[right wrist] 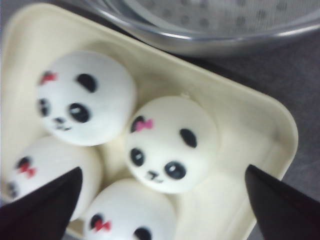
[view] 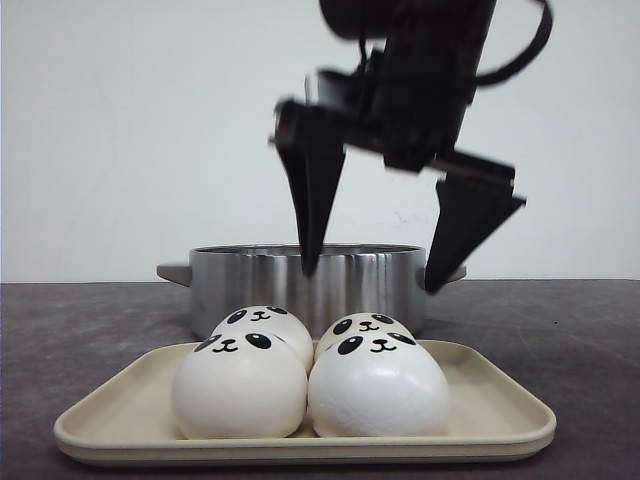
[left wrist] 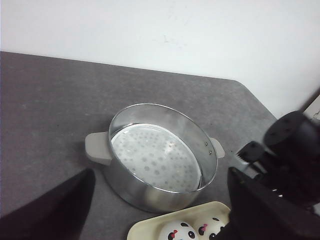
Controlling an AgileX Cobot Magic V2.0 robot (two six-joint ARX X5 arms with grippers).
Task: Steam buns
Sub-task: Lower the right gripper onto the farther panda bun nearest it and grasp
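Four white panda-faced buns lie together on a cream tray (view: 500, 415): front left (view: 238, 390), front right (view: 378, 395), rear left (view: 265, 325), rear right (view: 370, 328). My right gripper (view: 371, 281) hangs open and empty above them, its fingers spread wide. In the right wrist view the gripper (right wrist: 162, 170) is close over the buns, with one bun (right wrist: 172, 142) between the jaws. My left gripper (left wrist: 160, 172) is open and empty, high and off to the side of the steel steamer pot (left wrist: 150, 192). It does not show in the front view.
The steamer pot (view: 250, 285) stands just behind the tray, with grey side handles and a perforated plate inside. The right arm (left wrist: 290, 150) shows in the left wrist view, beside the pot. The table's far edge meets a white wall.
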